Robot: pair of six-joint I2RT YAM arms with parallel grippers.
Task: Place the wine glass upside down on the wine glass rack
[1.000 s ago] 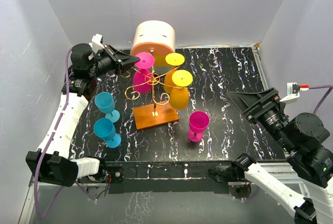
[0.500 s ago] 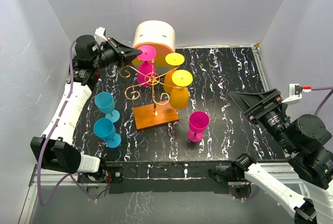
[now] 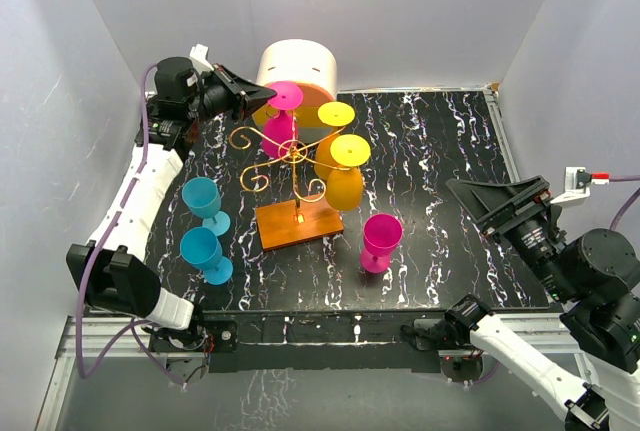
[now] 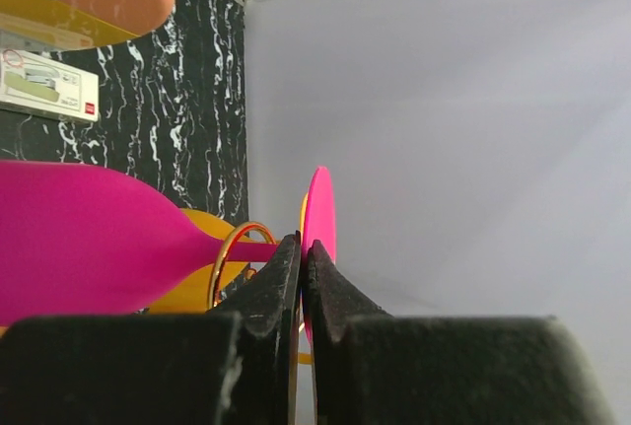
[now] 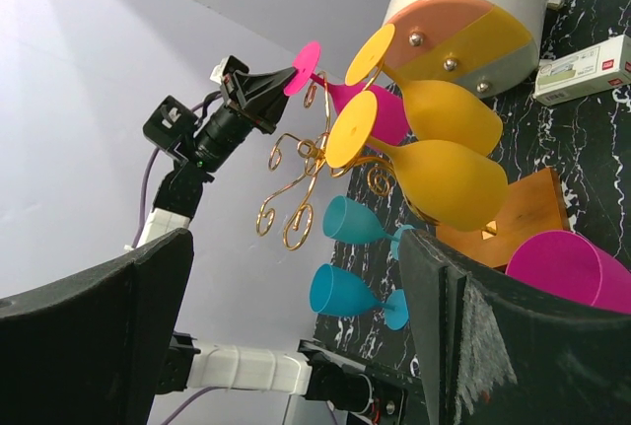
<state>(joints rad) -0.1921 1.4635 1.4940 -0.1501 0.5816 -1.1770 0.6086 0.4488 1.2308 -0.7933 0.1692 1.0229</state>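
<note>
My left gripper (image 3: 262,99) (image 4: 303,247) is shut on the rim of the foot of a magenta wine glass (image 3: 279,131) (image 4: 89,233), held upside down beside the gold wire wine glass rack (image 3: 293,151). In the left wrist view the stem crosses a gold loop (image 4: 229,259) of the rack. Whether the foot rests on the wire I cannot tell. Two yellow glasses (image 3: 344,187) hang upside down on the rack's right side. My right gripper (image 3: 492,201) (image 5: 296,247) stands open at the right, well away from the rack, with nothing between its fingers.
A second magenta glass (image 3: 381,236) stands upright right of the rack's orange base (image 3: 298,223). Two blue glasses (image 3: 203,198) (image 3: 203,251) stand at the left. A big cream-and-orange cylinder (image 3: 295,71) sits behind the rack. Grey walls close in the table (image 3: 440,151).
My left gripper has shifted slightly right and back, carrying the magenta glass along at about the same height. The right arm has drifted slightly to the right.
</note>
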